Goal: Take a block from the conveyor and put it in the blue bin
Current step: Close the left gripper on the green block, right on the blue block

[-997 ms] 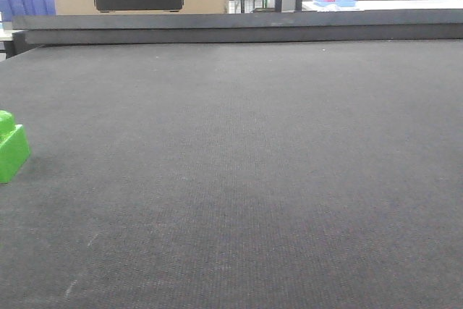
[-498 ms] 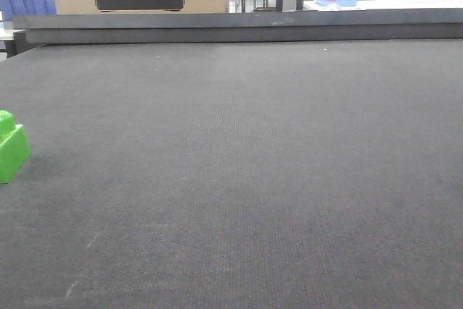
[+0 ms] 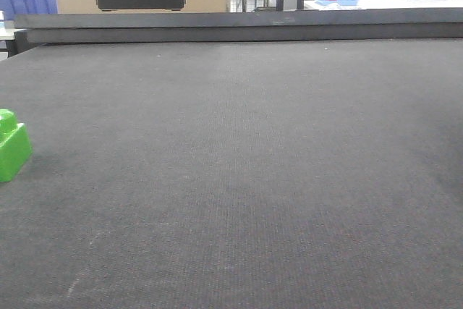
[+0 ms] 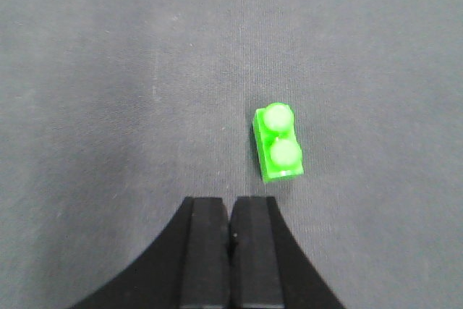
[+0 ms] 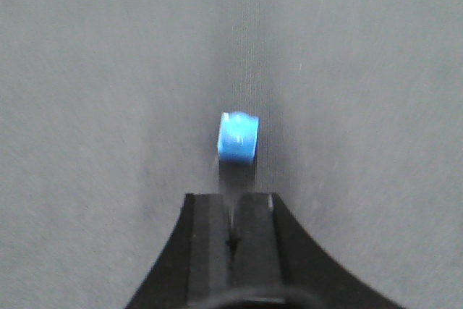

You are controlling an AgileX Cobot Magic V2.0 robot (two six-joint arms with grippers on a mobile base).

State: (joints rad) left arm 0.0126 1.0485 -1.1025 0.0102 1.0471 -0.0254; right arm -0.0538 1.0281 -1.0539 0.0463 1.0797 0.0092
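Grey conveyor lay under the left gripper, fingers pressed together; the block sat just ahead, off-centre, so a closed descent might knock it away

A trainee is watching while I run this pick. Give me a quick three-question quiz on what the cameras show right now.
1. True or false: the left gripper is shut on the green block.
2. In the right wrist view, what lies on the conveyor just ahead of the right gripper? A) a pink block B) a small blue block C) a green block
3. Fill in: in the front view, the green block sits at the far ___ edge of the picture.

Key: 1 false, because its jaws are closed on nothing and the block lies apart on the conveyor. 2 B. 3 left.
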